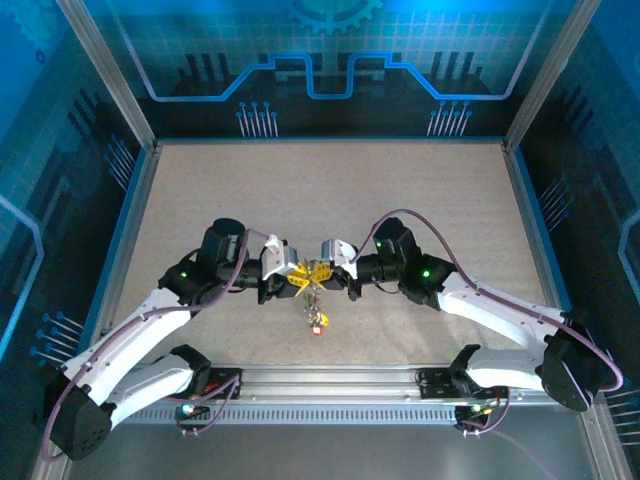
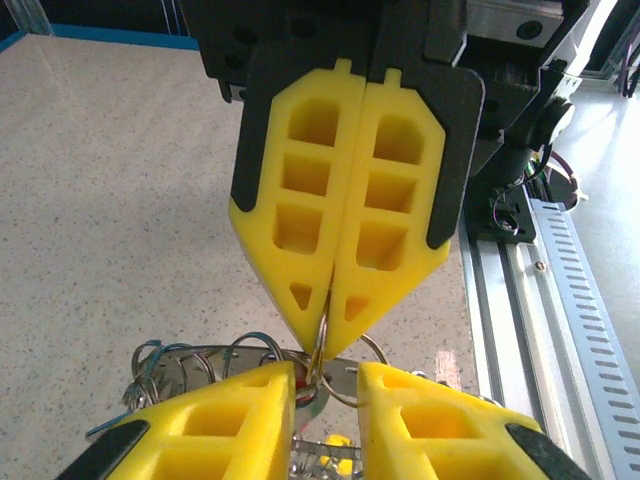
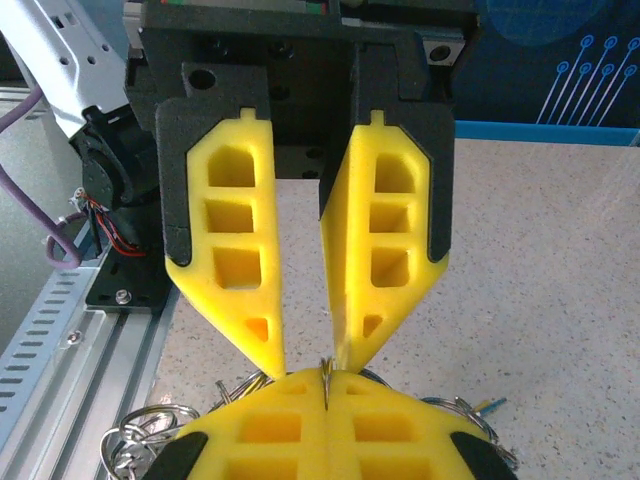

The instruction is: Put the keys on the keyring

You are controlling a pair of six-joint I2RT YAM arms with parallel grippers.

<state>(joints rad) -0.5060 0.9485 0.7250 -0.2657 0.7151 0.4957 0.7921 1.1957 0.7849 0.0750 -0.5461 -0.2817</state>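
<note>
We see the two arms meeting tip to tip above the table (image 1: 420, 200), near its middle and well in from the rail (image 1: 330, 378). The right gripper (image 2: 326, 330) has its yellow pads pressed flat together, pinching a thin metal edge that we take for the keyring (image 3: 326, 370), seen edge-on as a bare line rising out of the seam.

The left gripper (image 3: 313, 355) faces it from the other side with its jaws parted. One fingertip stands either side of that same edge with table surface visible through the gap, and we cannot make out either pad pressing on metal.

The keys (image 1: 316, 320) hang in a small bunch straight below the meeting point, with a red tag at the bottom, clear of the table top or just grazing it; we cannot tell which. From the left wrist we also see silver loops (image 2: 165, 365) fanned out flat just beyond that hand's own fingertips.

What matters for the coming move, as we judge it:
- The ring's plane runs in line with both jaw seams.
- The ring's free part points toward the left hand and already lies inside its gap.
- The left hand therefore only has to close or slide along that line, not reach sideways.
- The right hand acts as the fixed anchor.
</note>
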